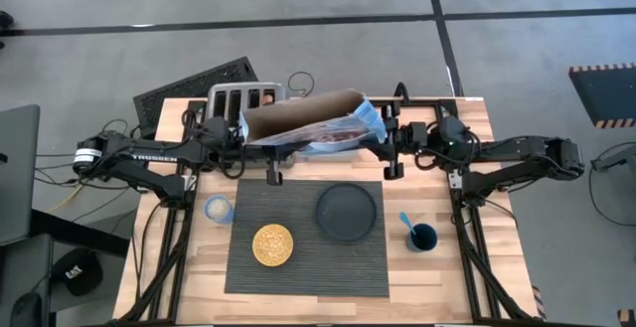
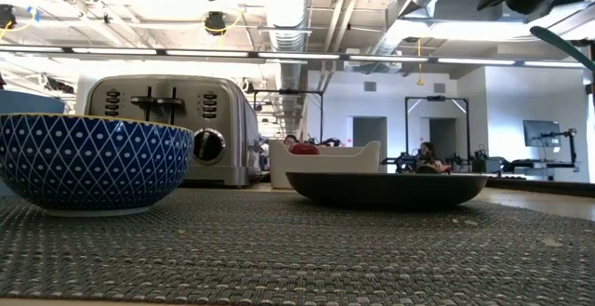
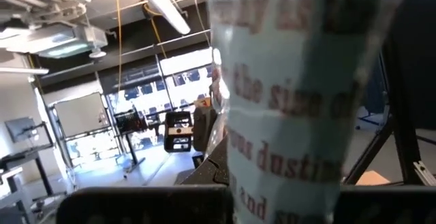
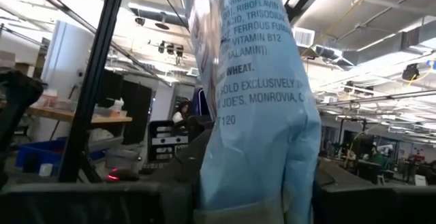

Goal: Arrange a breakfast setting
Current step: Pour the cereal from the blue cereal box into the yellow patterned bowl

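Risk: the cereal box (image 1: pixel 308 123) is carried upright in the air between the two pincers, with its open end facing up. If the right pincer (image 1: pixel 390 136) does not seat firmly on the blue end of the box, that end can drop, the box can pivot on the left pincer (image 1: pixel 237 136), and cereal can spill over the placemat (image 1: pixel 306 267) below. A tilt to either side carries the same hazard.

Left pincer: fully closed on the box at its narrow printed side; the left wrist view shows printed packaging directly between the fingers.

Right pincer: partly closed around the blue end of the box; the right wrist view shows the printed blue panel standing between its fingers. Whether the grip is firm cannot be told.

Below and forward of both pincers, the dark ribbed placemat lies on the bench (image 1: pixel 477 257). On it, nearer the left pincer, stands the bowl (image 1: pixel 272 245), yellow inside and blue-patterned outside; nearer the right pincer lies the dark round plate (image 1: pixel 347 211). Off the mat on the right pincer's side stands the dark blue cup (image 1: pixel 422 237) with the blue-handled spoon (image 1: pixel 406 222) in it. Behind the left pincer stands the steel toaster (image 1: pixel 243 98)
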You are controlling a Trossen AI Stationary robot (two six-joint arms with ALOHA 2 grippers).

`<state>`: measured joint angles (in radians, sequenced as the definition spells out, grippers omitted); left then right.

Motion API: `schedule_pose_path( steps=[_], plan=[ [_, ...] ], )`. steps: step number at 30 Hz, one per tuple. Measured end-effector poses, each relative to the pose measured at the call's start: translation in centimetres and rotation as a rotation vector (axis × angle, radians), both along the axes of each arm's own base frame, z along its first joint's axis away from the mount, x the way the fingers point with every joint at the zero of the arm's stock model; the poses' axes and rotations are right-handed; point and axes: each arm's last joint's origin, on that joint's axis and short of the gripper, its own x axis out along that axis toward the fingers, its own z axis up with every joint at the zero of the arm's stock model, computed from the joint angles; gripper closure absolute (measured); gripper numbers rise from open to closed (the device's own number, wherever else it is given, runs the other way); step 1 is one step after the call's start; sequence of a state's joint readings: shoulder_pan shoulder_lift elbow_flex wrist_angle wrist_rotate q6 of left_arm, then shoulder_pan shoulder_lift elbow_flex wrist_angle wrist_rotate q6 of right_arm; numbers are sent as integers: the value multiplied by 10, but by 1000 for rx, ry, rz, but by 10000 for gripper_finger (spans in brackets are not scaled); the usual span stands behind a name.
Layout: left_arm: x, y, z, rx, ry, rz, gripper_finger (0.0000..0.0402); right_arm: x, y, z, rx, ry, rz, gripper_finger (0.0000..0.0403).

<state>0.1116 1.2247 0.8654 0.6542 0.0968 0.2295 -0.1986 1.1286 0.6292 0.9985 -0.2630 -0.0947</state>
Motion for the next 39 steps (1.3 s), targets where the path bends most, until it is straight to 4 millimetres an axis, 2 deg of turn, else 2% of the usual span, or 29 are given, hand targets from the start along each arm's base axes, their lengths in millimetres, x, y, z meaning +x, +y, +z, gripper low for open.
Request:
schedule_pose_path(
  steps=[4,8,13,16,21,26,30,39],
  plan=[
    [-2,0,-1,-40,28,17,391,-3,1,2,-2,18,-7,254],
    [-11,0,2,-60,70,31,355,-13,2,5,-1,58,-14,254],
    [-35,-3,6,-105,184,38,307,-30,5,10,19,134,-35,254],
    [-58,-6,10,-129,250,73,291,-44,8,12,33,188,-42,254],
    [-93,-9,14,-211,317,157,288,-64,12,13,77,252,-27,254],
    [-115,-12,16,-282,328,155,288,-80,15,8,146,351,-20,254],
    [-123,-14,16,-313,340,148,288,-89,17,8,204,481,-15,254],
    [-127,-14,17,-337,323,150,288,-95,18,27,265,670,-22,254]
  ],
)
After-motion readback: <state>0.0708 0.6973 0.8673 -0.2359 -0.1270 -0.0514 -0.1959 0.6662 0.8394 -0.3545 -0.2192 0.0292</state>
